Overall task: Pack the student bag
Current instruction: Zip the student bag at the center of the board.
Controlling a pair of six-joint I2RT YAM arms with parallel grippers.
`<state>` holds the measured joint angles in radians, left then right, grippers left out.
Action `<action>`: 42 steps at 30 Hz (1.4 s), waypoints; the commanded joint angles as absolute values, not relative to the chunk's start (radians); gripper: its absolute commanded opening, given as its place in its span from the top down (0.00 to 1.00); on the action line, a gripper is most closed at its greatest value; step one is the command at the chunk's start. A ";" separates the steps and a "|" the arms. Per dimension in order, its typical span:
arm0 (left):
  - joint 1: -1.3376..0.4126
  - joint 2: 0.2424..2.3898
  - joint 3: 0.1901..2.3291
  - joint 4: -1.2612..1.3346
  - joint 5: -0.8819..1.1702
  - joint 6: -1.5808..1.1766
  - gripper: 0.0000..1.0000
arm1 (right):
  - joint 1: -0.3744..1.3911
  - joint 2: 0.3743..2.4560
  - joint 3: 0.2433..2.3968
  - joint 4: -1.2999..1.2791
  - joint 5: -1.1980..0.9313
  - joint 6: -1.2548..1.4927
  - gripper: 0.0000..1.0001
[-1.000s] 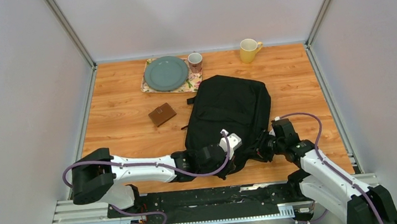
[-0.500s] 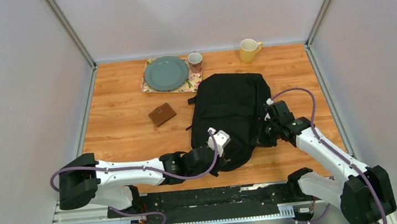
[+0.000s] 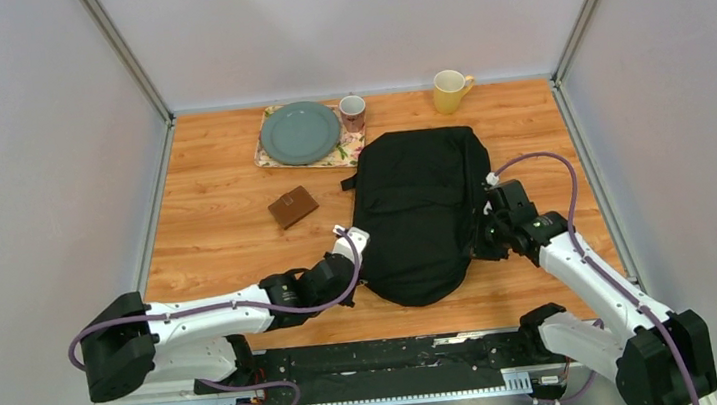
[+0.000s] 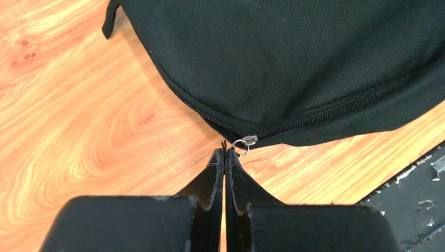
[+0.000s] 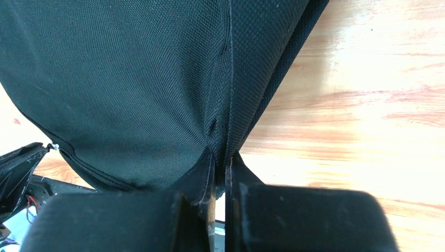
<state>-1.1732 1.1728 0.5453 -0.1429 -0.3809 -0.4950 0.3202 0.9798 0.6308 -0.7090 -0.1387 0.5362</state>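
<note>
The student bag [image 3: 421, 211] is a large black backpack lying flat mid-table, its rounded end toward the arms. My left gripper [image 3: 358, 259] is at its left edge. In the left wrist view, the left gripper [image 4: 224, 153] is shut on a thin black pull tab hanging from the ring of the zipper slider [image 4: 249, 139], with the student bag [image 4: 294, 58] just beyond. My right gripper [image 3: 482, 241] is at the bag's right edge. There, in the right wrist view, the right gripper [image 5: 220, 159] is shut on a fold of the student bag [image 5: 131, 79] along a seam.
A brown wallet [image 3: 293, 207] lies left of the bag. At the back stand a teal plate [image 3: 300, 132] on a floral mat [image 3: 353, 151], a small patterned mug [image 3: 353, 113] and a yellow mug [image 3: 450, 90]. Metal posts and grey walls enclose the table.
The right gripper closed on the bag's right edge. The left gripper travelled left round the bag's near end with the zipper pull. The bag shifted back and straightened.
</note>
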 commanded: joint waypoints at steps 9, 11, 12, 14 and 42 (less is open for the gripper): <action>-1.293 1.275 0.558 -0.065 -0.063 -0.348 1.00 | 0.304 1.115 0.750 -0.621 -0.095 0.413 1.00; -1.318 1.313 0.571 -0.037 -0.034 -0.353 1.00 | 0.310 1.144 0.752 -0.591 -0.112 0.420 1.00; -1.324 1.334 0.583 -0.029 -0.029 -0.351 1.00 | 0.314 1.156 0.762 -0.583 -0.139 0.417 1.00; -1.342 1.357 0.607 -0.025 -0.012 -0.344 1.00 | 0.319 1.201 0.787 -0.592 -0.134 0.404 1.00; -1.408 1.437 0.756 0.020 0.130 -0.322 1.00 | 0.321 0.972 0.712 -0.707 0.059 0.549 1.00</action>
<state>-1.3830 1.4509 0.7395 0.0013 0.0509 -0.3290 0.3225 0.8886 0.6518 -0.8467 0.1196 0.5850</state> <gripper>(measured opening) 0.007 0.037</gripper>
